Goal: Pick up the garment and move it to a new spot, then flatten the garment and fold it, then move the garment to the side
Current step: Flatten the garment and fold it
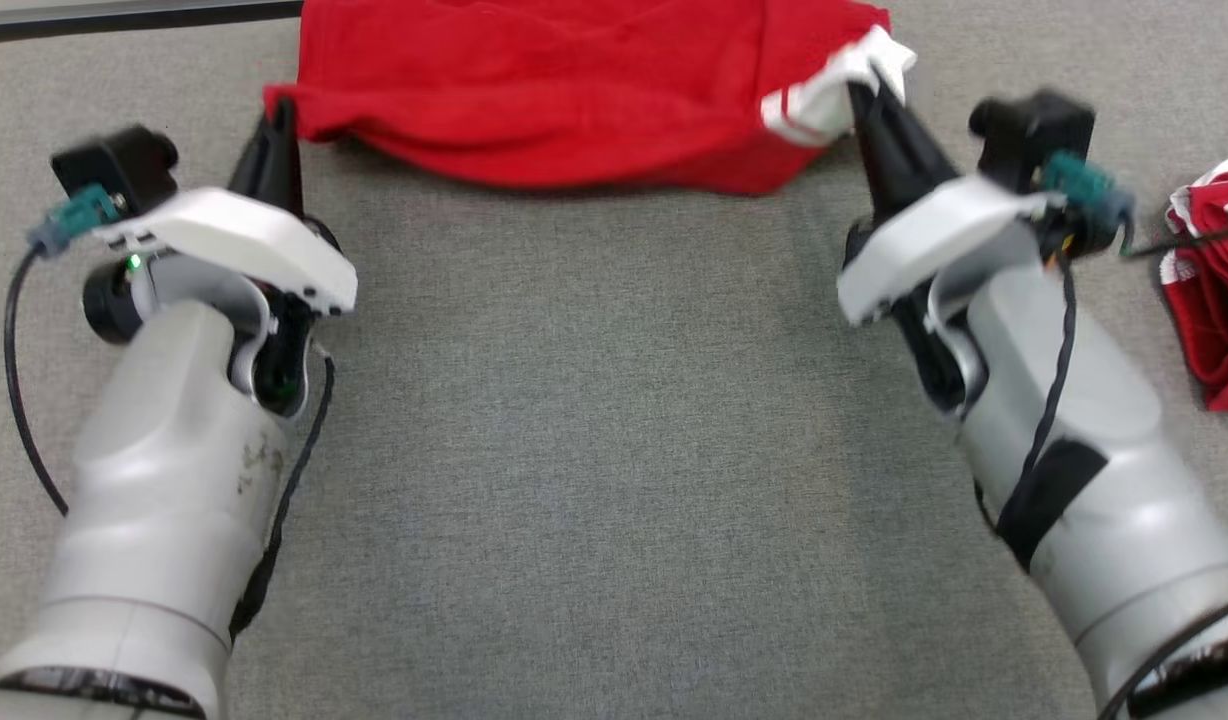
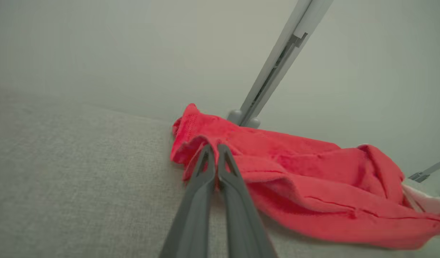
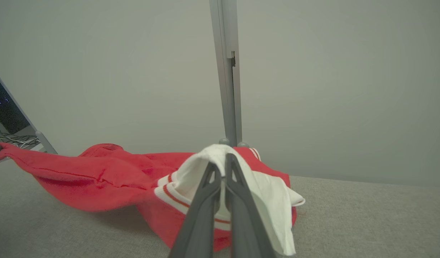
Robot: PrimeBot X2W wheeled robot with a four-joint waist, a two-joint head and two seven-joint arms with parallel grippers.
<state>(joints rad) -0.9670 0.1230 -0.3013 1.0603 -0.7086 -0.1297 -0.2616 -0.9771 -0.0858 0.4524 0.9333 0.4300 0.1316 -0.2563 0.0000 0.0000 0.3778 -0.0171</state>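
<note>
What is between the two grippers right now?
In the head view, the red garment spans from the left gripper to the right gripper, each shut on one end.

garment (image 1: pixel 574 90) on table (image 1: pixel 594 450), far side; second garment (image 1: pixel 1214 280) at right edge

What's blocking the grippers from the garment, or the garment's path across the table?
Nothing visible. The left gripper and right gripper are each shut on an end of the red garment. A second red garment lies on the table right of the right arm.
</note>
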